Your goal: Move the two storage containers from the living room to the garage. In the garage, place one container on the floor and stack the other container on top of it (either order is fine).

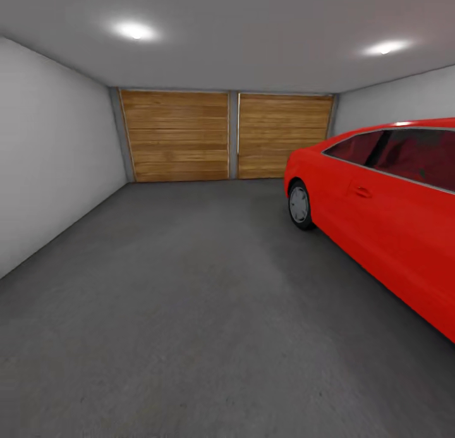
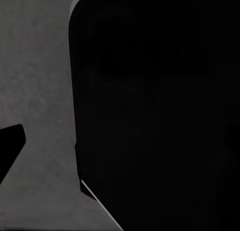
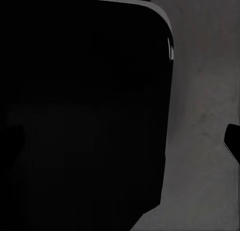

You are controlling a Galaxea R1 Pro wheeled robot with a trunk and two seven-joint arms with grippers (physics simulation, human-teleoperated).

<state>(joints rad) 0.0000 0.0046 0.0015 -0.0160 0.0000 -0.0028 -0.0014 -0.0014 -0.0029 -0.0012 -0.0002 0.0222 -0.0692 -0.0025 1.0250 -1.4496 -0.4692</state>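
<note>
Where you look into the garage, a red car stands right of the bare floor. Two wooden doors close the far wall. Neither pincer's state can be told from the dark wrist views.

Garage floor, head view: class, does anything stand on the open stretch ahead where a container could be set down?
Nothing visible does. The dark grey concrete floor runs bare up to the two wooden doors. The red car is parked along the right side, so only that side is taken up.

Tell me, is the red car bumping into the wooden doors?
Apart. In the head view the red car sits to the right, and a stretch of bare grey floor shows between its rear end and the wooden doors.
</note>
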